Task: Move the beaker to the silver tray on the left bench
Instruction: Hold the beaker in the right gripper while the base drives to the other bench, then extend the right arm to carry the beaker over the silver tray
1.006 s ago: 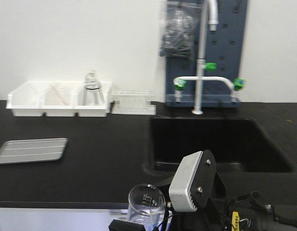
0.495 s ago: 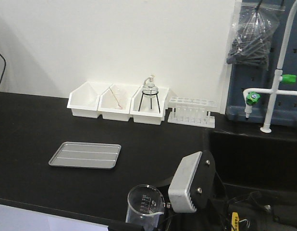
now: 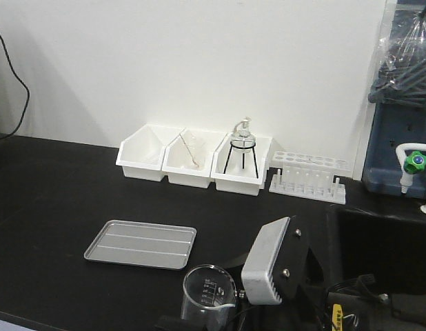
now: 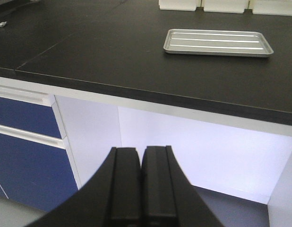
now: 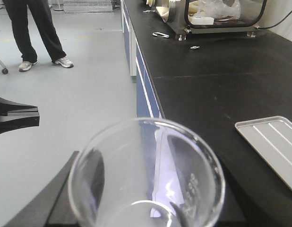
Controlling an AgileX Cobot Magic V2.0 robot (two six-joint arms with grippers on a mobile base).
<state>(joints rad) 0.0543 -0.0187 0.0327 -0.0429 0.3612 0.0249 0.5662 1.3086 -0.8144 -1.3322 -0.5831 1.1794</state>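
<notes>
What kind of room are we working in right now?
Most likely a chemistry lab: a black bench carrying a test-tube rack, a round flask on a tripod, a green-handled lab tap, plus the held beaker.

The beaker (image 3: 209,295) runs off the bottom edge, base unseen; silver tray (image 5: 273,146) clipped at right; bystander (image 5: 35,28) cropped above the waist

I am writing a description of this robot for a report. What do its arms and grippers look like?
The left gripper has two flat, matte black fingers with squared tips. The right arm is black, with a light grey ribbed housing, visible screws, thin black cables and a small yellow label.
</notes>
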